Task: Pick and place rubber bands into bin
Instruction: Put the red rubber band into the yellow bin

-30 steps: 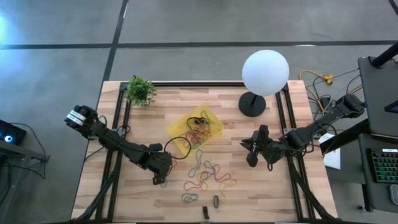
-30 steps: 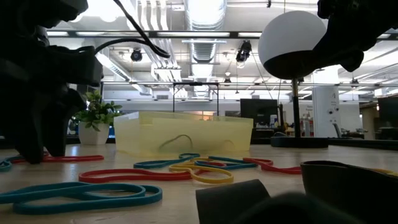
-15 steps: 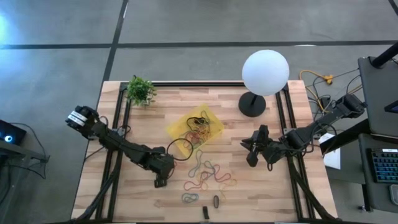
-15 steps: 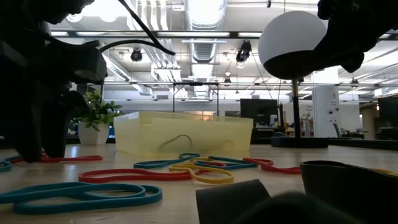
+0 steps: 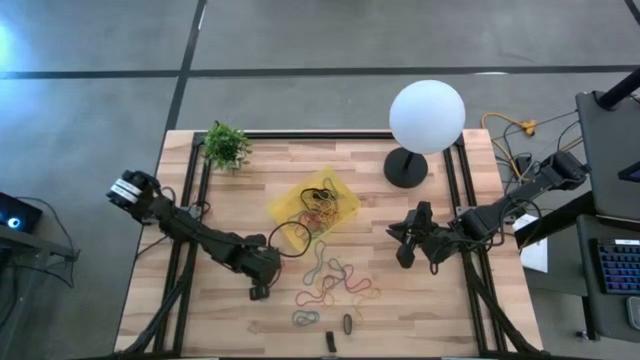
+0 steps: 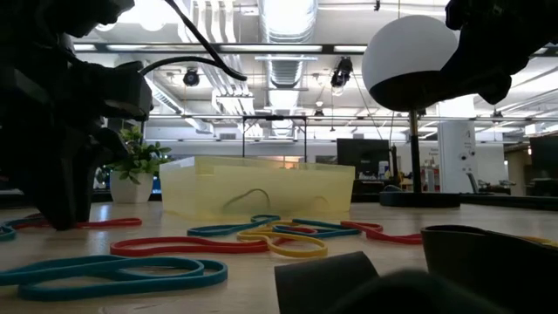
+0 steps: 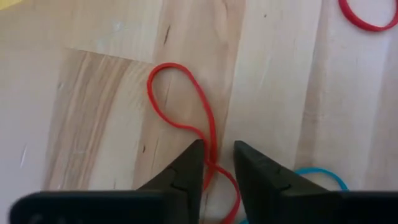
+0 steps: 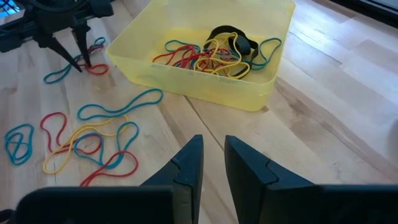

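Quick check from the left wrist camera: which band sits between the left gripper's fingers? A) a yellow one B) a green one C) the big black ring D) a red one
D: in the left wrist view the left gripper straddles a thin red rubber band lying on the wooden table.

Lighting: even, bright overhead light in the high view; table point(image 5: 420, 310) evenly lit, shadows soft and short. Low view: backlit by ceiling strip lights point(image 6: 288, 17) at top centre, glare there; the left arm point(image 6: 61, 131) at left reads as a near-black silhouette; dark objects at lower right heavily out of focus. Left wrist view: soft, slightly blurred, warm wood tones. Right wrist view: clear, mild glare at upper right.
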